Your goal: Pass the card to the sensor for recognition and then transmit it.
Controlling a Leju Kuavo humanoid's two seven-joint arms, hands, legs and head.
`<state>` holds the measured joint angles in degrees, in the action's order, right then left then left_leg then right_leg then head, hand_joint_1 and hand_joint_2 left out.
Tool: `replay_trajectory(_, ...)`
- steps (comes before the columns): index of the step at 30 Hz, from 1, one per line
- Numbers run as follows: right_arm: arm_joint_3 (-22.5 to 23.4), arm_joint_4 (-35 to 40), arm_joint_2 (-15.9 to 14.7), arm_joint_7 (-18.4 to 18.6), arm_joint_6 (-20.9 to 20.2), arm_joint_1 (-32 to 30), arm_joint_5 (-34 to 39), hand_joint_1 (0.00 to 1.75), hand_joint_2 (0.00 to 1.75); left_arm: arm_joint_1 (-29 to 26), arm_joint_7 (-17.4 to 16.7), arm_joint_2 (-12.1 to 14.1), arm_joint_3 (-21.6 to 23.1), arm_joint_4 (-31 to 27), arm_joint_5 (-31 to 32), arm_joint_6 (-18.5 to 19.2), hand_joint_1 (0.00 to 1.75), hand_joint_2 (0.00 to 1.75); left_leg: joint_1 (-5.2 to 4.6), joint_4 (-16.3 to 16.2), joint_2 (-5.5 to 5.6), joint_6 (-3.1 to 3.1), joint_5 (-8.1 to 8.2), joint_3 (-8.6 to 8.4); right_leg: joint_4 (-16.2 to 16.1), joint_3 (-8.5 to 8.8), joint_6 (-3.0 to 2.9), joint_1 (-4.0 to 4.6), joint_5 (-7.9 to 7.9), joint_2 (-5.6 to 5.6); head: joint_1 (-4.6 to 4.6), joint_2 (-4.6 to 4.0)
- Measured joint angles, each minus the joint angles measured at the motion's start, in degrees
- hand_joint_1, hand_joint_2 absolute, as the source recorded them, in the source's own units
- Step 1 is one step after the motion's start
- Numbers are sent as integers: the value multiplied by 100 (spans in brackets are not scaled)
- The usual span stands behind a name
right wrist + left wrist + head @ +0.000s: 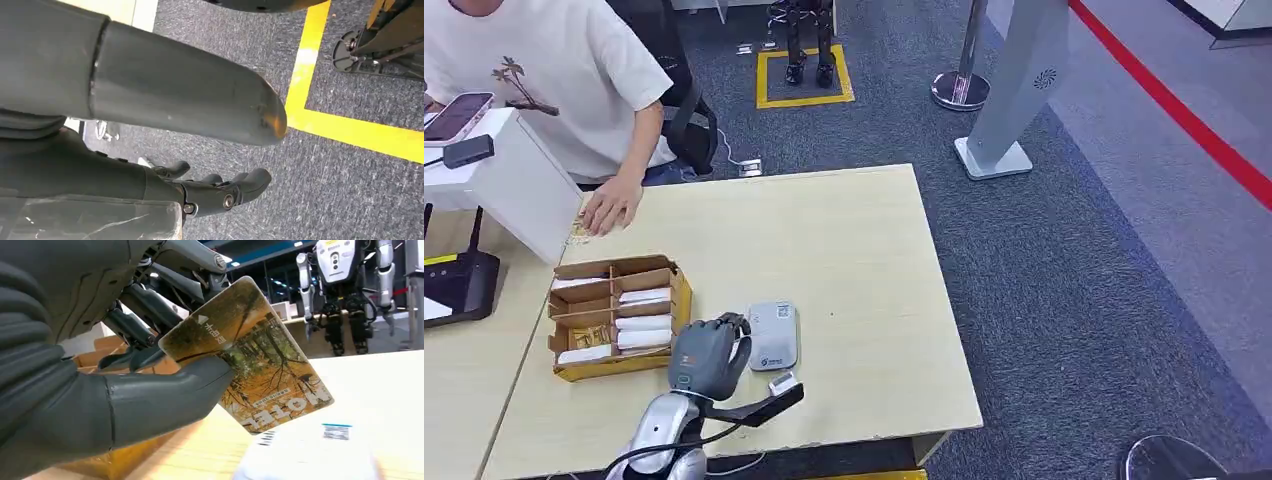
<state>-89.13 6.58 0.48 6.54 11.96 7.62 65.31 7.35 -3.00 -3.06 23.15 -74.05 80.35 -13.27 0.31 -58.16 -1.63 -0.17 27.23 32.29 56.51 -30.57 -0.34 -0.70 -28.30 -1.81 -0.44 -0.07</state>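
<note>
Left wrist view: left hand (125,390) clamps card (250,360), centre frame.
Card print: "MOTEL".
Right hand (190,145): fingers apart, holding nothing.

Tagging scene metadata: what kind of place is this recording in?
Probably a robotics lab or demo hall staged as a hotel check-in desk. Another humanoid robot stands behind the table, there is yellow floor marking on the carpet, and the left hand holds a card printed "Motel" over a white reader.
</note>
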Motion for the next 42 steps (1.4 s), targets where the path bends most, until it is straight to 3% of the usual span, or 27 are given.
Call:
replay_trajectory(11, 0, 0, 7, 9, 0, 0, -52, 0, 0, -45, 74, -194, 136, 72, -110, 63, 175, 175, 1, 1, 0, 0, 0, 0, 0, -1, 0, 0, 0, 0, -2, 0)
replay_trajectory(21, 0, 0, 11, 28, 2, -1, -52, 0, 0, -148, -212, -192, 151, 125, 96, -13, 175, 175, 1, 1, 0, 0, 0, 0, 0, -2, 0, 0, 0, 0, 0, 0)
replay_trajectory(42, 0, 0, 13, 31, 0, -1, -85, 0, 0, -256, -288, -234, 149, 258, 258, -61, 175, 175, 1, 1, 0, 0, 0, 0, 0, -1, 0, 0, 0, 0, -2, 0)
